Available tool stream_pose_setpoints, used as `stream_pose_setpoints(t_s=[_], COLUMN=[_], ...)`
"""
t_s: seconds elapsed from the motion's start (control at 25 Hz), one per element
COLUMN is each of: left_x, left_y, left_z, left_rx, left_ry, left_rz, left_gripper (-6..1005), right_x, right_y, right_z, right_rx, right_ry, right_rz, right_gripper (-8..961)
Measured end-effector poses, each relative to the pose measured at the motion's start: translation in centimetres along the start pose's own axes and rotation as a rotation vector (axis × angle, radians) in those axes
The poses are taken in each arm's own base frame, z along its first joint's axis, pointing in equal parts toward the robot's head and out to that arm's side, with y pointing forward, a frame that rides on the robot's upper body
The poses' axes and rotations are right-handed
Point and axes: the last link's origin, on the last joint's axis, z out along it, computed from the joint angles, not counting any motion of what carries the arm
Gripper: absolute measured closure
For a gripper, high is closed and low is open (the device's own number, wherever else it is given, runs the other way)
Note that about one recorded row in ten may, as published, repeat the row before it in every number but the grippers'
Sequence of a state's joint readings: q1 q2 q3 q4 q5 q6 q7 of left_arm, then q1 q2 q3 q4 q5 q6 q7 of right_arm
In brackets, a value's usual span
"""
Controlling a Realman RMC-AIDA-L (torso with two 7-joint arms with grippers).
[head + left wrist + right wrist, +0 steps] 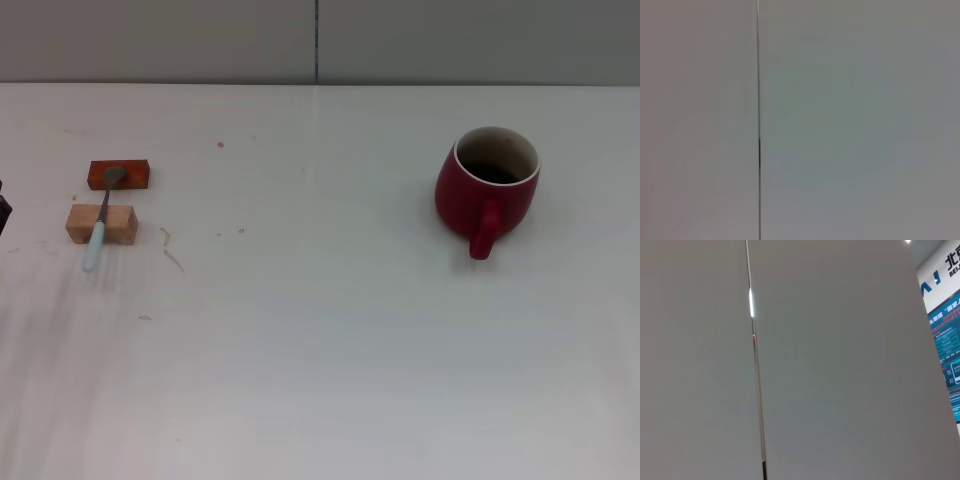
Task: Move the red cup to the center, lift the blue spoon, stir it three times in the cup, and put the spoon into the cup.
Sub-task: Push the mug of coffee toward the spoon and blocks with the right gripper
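You're looking down on a pale worktop, white and mostly bare, with a few small specks and scuff marks scattered over its left half. Over on the left sits a red-orange block, lying flat, and just in front of it, nearer you, a tan wooden block; the two are close but apart. Behind the worktop you've got a grey wall made of panels, with a thin vertical seam running down it. Your right wrist view shows the same sort of grey panel and, at its edge, a blue poster with white lettering.
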State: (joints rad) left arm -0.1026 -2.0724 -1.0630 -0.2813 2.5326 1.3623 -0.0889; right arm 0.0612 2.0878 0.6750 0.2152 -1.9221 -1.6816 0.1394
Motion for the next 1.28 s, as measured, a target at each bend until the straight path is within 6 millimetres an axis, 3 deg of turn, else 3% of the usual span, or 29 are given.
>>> stream_pose_setpoints(t_s=[0.6, 1.12, 1.28], left_x=[-0.1, -0.1, -0.2], left_y=[-0.1, -0.1, -0.1], left_z=[-0.1, -0.1, -0.1], left_rx=[0.002, 0.001, 0.000], left_ry=[-0.005, -0.009, -0.011], left_rz=[0.003, 0.004, 0.004], left_gripper=[170, 171, 171], right_x=[0.5, 1.4, 1.9], right_y=[-0.1, -0.4, -0.2], right_z=[-0.1, 0.5, 1.5], right_rx=[0.023, 0.050, 0.034], right_ry=[0.034, 0.089, 0.109], right_rz=[-0.007, -0.001, -0.006], right_gripper=[136, 636, 802])
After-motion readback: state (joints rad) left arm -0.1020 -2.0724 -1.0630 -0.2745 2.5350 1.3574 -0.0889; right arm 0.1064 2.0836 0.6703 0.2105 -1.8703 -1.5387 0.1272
